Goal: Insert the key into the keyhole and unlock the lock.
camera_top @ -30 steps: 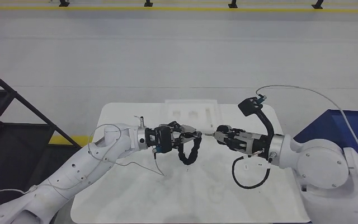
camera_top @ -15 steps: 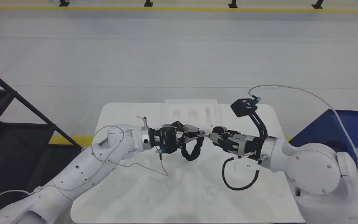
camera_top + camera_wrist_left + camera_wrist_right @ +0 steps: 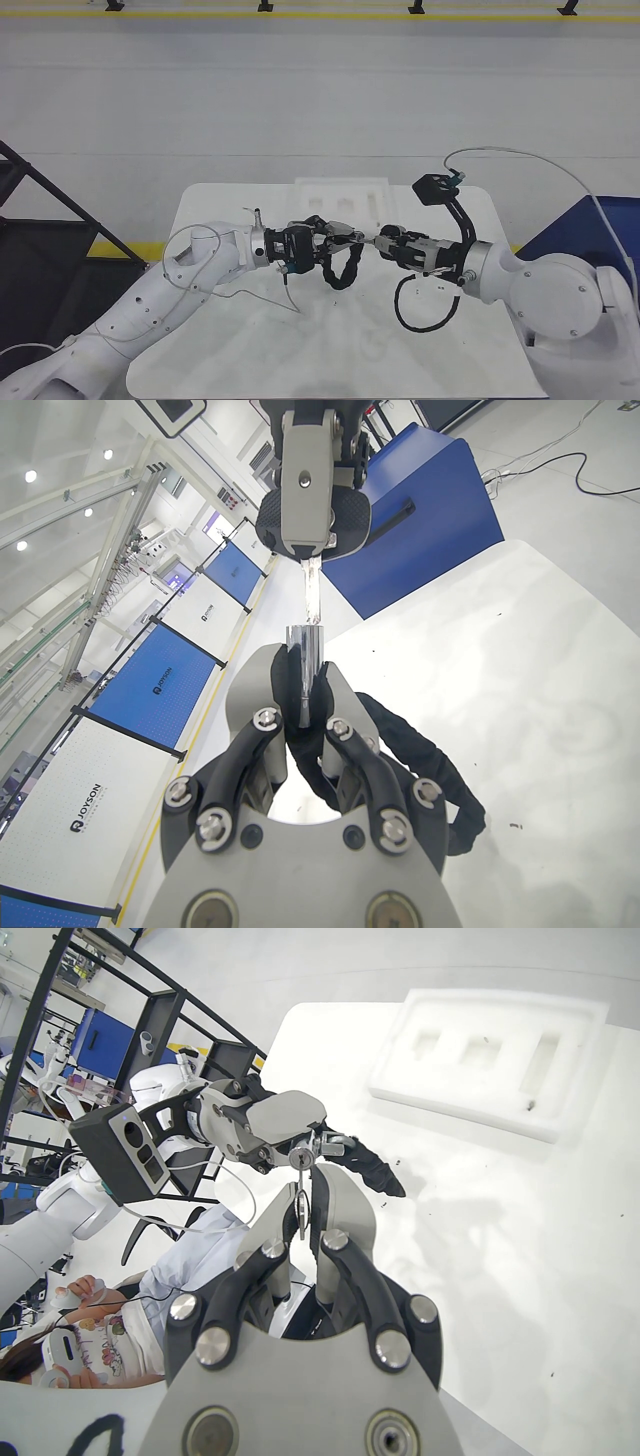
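Note:
The lock is a chrome cylinder [image 3: 304,640] with a black cable loop [image 3: 425,760]. My left gripper [image 3: 304,665] is shut on the cylinder and holds it above the white table [image 3: 450,340], keyhole end towards the other arm. My right gripper [image 3: 302,1188] is shut on the key [image 3: 300,1208], in line with the round keyhole face [image 3: 301,1158]. The key blade [image 3: 312,592] has its tip at the mouth of the cylinder. From above, the left gripper [image 3: 335,240] and the right gripper [image 3: 385,243] meet tip to tip over the table's middle, and the cable [image 3: 345,270] hangs below.
A white foam tray [image 3: 345,205] with several recesses lies at the table's far edge, behind the grippers. A blue cabinet [image 3: 590,230] stands off the table's right side. A black metal frame [image 3: 60,200] rises on the left. Bare tabletop stretches in front of the arms.
Over the last second the right gripper carried the key leftward to the lock, and the left gripper shifted slightly right. In the last half second both arms have hardly moved.

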`<state>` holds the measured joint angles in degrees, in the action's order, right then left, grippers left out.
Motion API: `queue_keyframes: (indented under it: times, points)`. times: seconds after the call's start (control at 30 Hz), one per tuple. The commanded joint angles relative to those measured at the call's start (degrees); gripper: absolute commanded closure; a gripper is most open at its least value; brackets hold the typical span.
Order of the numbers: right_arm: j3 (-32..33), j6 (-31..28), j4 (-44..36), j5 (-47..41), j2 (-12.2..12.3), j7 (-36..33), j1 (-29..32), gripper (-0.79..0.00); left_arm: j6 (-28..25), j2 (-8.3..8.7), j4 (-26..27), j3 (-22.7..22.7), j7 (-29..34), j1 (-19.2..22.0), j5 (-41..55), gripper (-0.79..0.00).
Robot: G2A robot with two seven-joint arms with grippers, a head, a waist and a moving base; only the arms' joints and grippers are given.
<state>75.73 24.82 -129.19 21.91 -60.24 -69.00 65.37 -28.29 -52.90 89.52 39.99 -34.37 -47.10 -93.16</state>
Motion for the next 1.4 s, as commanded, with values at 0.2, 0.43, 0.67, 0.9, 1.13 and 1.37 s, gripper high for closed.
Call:
queue_keyframes:
  times: [0.2,0.43,0.67,0.9,1.13,1.37]
  points:
    - [-0.86,0.22,0.84,-0.45,0.15,1.07,-0.71,0.000,-0.85,-0.45,-0.07,1.07,-0.04,-0.67,-0.55,0.000]
    - [-1.48,0.63,1.03,0.03,0.40,0.82,-1.07,0.000,-1.70,-0.82,-0.31,1.99,-0.79,-1.26,-0.69,0.000]
    - [-1.98,0.73,1.05,-1.08,0.64,-0.59,-1.47,0.000,-1.36,-1.08,-0.28,2.90,-0.41,-1.69,-2.94,0.000]
    - [-3.15,2.35,1.64,-0.32,1.04,-4.10,-2.73,0.000,-0.91,-1.11,0.50,3.55,-1.21,-1.98,-7.68,0.000]
    - [-4.10,3.10,2.35,-0.15,1.27,-4.90,-3.81,0.000,-1.56,-1.24,1.04,4.09,-1.33,-2.44,-9.72,0.000]
    - [-4.52,3.43,2.47,0.04,1.56,-5.19,-4.25,0.000,-2.16,-1.45,1.16,4.67,-1.37,-2.80,-10.62,0.000]
